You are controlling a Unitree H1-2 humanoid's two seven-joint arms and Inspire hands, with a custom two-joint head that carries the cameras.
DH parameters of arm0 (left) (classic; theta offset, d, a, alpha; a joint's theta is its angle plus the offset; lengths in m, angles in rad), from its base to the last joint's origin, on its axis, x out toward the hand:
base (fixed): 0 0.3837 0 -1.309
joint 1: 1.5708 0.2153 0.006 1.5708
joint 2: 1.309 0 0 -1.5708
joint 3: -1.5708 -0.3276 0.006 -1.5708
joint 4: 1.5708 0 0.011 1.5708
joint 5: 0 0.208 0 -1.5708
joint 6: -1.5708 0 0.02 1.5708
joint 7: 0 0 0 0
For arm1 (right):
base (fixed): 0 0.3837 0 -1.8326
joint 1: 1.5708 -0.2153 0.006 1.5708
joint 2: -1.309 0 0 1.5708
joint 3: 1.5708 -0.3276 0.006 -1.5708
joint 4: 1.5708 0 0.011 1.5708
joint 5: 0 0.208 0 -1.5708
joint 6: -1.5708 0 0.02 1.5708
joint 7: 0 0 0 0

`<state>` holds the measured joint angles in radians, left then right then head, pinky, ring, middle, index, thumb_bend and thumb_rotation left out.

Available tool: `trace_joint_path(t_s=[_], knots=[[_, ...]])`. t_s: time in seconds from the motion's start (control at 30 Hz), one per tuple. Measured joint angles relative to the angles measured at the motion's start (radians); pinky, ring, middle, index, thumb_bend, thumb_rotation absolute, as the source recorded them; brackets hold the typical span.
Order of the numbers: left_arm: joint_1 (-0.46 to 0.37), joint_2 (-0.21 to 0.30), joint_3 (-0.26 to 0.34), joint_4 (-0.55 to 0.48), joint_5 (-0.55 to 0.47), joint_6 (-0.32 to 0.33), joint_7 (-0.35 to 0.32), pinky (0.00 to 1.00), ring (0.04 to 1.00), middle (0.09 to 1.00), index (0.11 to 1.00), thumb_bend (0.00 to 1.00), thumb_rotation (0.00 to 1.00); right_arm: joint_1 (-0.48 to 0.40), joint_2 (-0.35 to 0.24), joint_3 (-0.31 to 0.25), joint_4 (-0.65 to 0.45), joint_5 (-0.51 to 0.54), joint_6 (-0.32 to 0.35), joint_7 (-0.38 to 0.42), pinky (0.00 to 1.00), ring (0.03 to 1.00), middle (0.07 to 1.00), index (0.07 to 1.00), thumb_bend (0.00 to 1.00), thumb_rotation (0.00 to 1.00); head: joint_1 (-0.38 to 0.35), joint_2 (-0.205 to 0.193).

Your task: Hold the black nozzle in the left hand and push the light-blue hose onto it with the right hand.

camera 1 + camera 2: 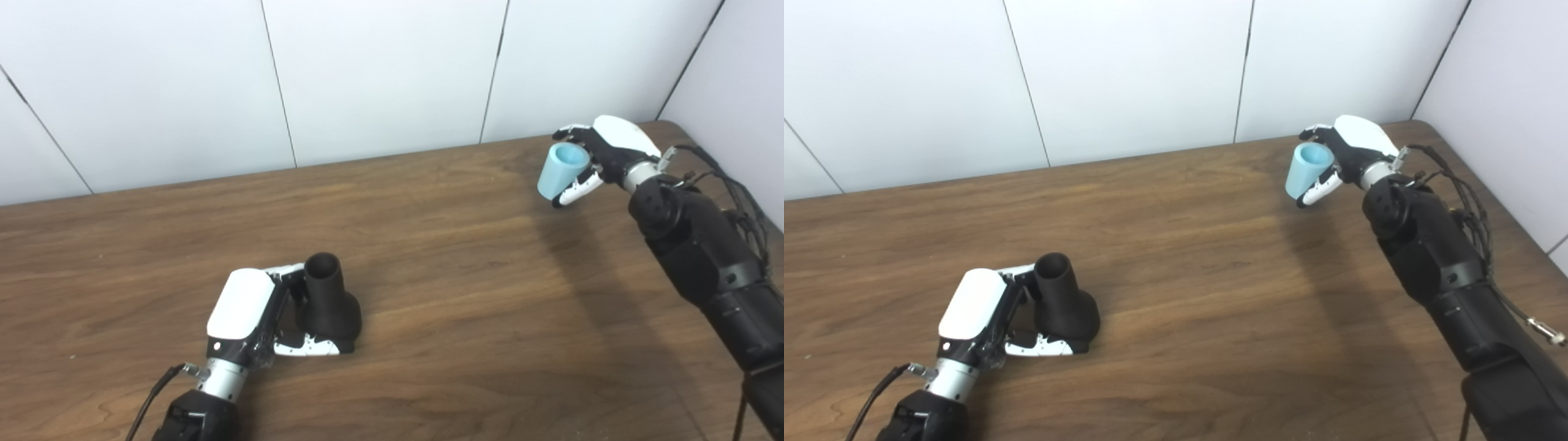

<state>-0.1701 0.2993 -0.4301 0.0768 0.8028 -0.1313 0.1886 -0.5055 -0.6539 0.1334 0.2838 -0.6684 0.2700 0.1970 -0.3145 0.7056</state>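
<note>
Near front-left of table (429,294): left hand (257,318) wrapped round black nozzle (327,300), upright, flared base on wood, open bore up, inside too dark to see; fingers behind nozzle mostly hidden; far right, well apart: right hand (597,159) clasps light-blue hose (560,171), raised, tilted, hollow end visible, nothing seen inside; forearm cut off at frame edge.

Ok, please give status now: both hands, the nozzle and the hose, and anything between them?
Left hand shut on black nozzle, near table front. Right hand shut on light-blue hose, far right corner. Parts wide apart, not joined. Bare table between them.
</note>
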Motion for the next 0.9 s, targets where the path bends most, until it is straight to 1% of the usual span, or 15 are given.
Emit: trace_joint_path(t_s=[0.17,0.27,0.4,0.43,0.47,0.5,0.57,0.67,0.73,0.9], knots=[[-0.001,0.000,-0.001,0.001,0.000,0.000,0.000,0.35,0.478,0.496,0.492,0.48,0.00,0.000,0.004,0.000,0.002,0.011,-0.002,0.000,0.63,0.697,0.745,0.748,0.83,0.10,-0.002,0.000],[-0.003,0.000,-0.003,0.002,0.000,0.000,0.000,0.35,0.473,0.493,0.491,0.48,0.00,0.000,0.006,0.000,0.001,0.013,-0.002,-0.002,0.58,0.636,0.701,0.703,0.81,0.07,0.005,0.005],[-0.003,0.000,-0.004,0.002,0.000,0.000,0.000,0.36,0.479,0.487,0.492,0.48,0.00,0.000,0.006,0.000,-0.001,0.013,-0.006,-0.003,0.56,0.598,0.655,0.647,0.80,0.03,0.012,0.009],[-0.003,0.000,-0.004,0.002,0.000,0.000,0.000,0.36,0.479,0.490,0.494,0.48,0.00,0.000,0.006,0.000,-0.001,0.014,-0.007,-0.003,0.56,0.575,0.614,0.543,0.61,0.10,0.011,0.009],[-0.003,0.000,-0.005,0.002,0.000,0.000,0.000,0.35,0.478,0.491,0.494,0.48,0.00,0.000,0.006,0.000,-0.001,0.017,-0.008,-0.003,0.56,0.568,0.603,0.525,0.58,0.11,0.011,0.009],[-0.003,0.000,-0.005,0.002,0.000,0.000,0.000,0.35,0.475,0.492,0.494,0.48,0.00,0.000,0.006,-0.001,-0.001,0.022,-0.009,-0.003,0.56,0.551,0.533,0.509,0.55,0.04,0.009,0.011],[-0.003,0.000,-0.005,0.002,0.000,0.000,0.000,0.35,0.474,0.496,0.493,0.48,0.00,0.000,0.008,-0.001,-0.002,0.031,-0.011,-0.004,0.54,0.481,0.506,0.500,0.53,0.01,0.011,0.012],[-0.002,0.001,-0.006,0.002,0.000,0.001,0.000,0.36,0.480,0.502,0.490,0.48,0.00,0.000,0.012,-0.001,-0.005,0.036,-0.028,-0.013,0.51,0.431,0.509,0.501,0.52,0.00,0.011,0.015],[-0.003,0.001,-0.006,0.002,0.000,0.001,0.000,0.35,0.467,0.496,0.493,0.48,0.00,0.000,0.014,-0.001,-0.009,0.036,-0.044,-0.030,0.50,0.424,0.506,0.508,0.52,0.00,0.009,0.015],[-0.003,0.001,-0.007,0.002,0.000,0.001,0.000,0.34,0.470,0.499,0.494,0.48,0.00,0.000,0.015,-0.004,-0.010,0.041,-0.084,-0.059,0.50,0.437,0.516,0.478,0.52,0.00,0.014,0.020]])
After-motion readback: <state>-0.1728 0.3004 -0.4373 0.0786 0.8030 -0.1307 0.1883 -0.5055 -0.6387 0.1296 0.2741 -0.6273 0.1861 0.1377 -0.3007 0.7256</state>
